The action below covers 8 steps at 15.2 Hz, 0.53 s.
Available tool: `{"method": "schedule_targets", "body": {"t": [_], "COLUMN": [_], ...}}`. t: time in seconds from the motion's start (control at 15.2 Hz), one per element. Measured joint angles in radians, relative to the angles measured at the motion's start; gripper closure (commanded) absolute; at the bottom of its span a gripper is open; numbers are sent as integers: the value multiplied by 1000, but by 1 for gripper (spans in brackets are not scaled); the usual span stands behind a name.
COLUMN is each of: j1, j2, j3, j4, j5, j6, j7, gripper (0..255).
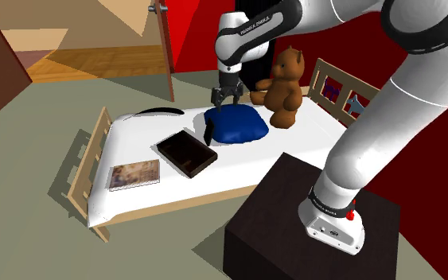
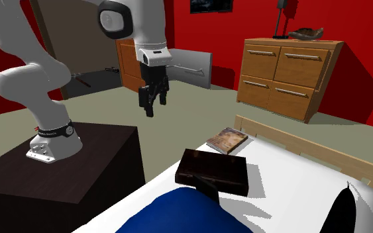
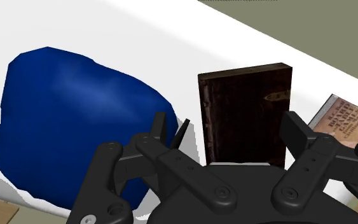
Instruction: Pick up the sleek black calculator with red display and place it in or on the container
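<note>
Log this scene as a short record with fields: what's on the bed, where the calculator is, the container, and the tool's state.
surface: white bed with a wooden frame
container: dark brown box, looks empty
calculator: likely the thin black item between the box and the blue pillow, mostly hidden
other items: book, teddy bear
tool state: tool open, holding nothing, hovering over the bed by the pillow

a brown teddy bear [image 1: 284, 86] sits just beside a blue pillow [image 1: 236, 126] on the white bed [image 1: 238, 171]; a book [image 1: 134, 174] lies near one end
</note>
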Motion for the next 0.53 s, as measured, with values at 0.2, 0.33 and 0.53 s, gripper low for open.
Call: {"method": "schedule_targets", "body": {"t": [0.2,0.33,0.53], "j1": [-10,-16,-26], "j2": [98,180,296], "j3": [-11,-18,-27], "j4": [45,94,171], "j5": [20,36,64], "j6": [63,101,150], "j7": [17,26,39], "gripper": [0,0,0]}}
